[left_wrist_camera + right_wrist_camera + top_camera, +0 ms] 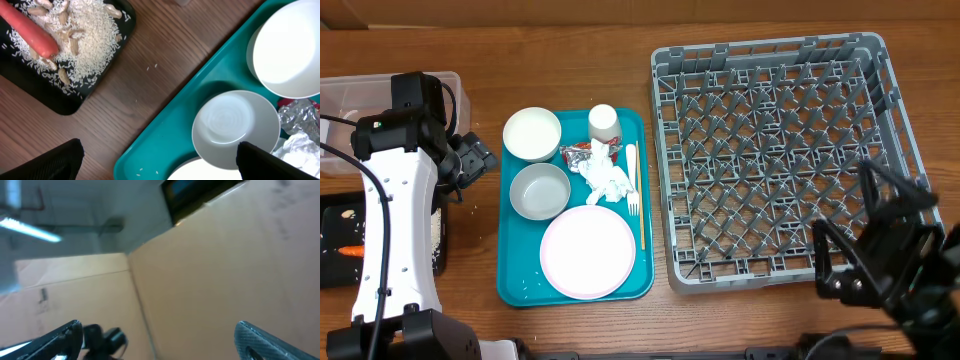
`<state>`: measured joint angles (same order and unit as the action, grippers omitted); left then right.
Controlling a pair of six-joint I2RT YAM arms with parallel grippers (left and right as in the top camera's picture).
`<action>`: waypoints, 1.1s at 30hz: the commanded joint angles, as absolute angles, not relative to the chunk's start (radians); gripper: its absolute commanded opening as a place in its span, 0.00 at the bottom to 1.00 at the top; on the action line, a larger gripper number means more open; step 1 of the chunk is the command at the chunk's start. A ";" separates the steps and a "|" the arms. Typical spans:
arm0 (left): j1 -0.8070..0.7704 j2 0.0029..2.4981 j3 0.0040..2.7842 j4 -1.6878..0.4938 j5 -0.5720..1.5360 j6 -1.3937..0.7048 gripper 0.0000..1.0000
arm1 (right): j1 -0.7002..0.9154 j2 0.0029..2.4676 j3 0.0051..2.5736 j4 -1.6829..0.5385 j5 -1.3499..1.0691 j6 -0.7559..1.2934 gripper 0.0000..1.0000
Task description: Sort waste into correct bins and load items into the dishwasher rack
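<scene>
The left gripper (160, 167) was seen with its jaws spread as wide as they go and nothing held between them. It was poised over the left edge of the teal tray (517, 275), close to the lower white bowl (540, 190). The right gripper (159, 342) was likewise found wide open and empty, at the lower right of the overhead frame by the near right corner of the dishwasher rack (770, 120). Its wrist camera was turned up towards a cardboard wall.

The dishes and part of the waste were laid out on the teal tray, left of centre in the overhead frame. The upper white bowl (532, 133) was set in the tray's upper left corner, with the lower white bowl just below it. The pink plate (588, 252) was placed at the bottom end, and the white cup (604, 122) at the upper right. The wrapper (582, 153) was found just under the cup, touching the crumpled napkin (608, 180). The fork (632, 178) and the wooden stick (642, 215) were laid lengthwise along the tray's right side.

The black tray (60, 100) was seen at the upper left of the left wrist frame, with the carrot (32, 32) and the nut and grain scraps (82, 45) lying in it. The clear tub (345, 95) was seen at the upper left of the overhead frame, partly hidden by the left arm (390, 220); its contents could not be made out.
</scene>
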<state>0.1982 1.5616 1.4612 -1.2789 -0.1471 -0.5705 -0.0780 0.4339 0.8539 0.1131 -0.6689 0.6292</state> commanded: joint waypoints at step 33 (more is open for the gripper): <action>0.197 1.554 1.484 -1.278 -0.160 -0.580 1.00 | 0.806 1.422 1.546 -0.798 0.100 0.139 1.00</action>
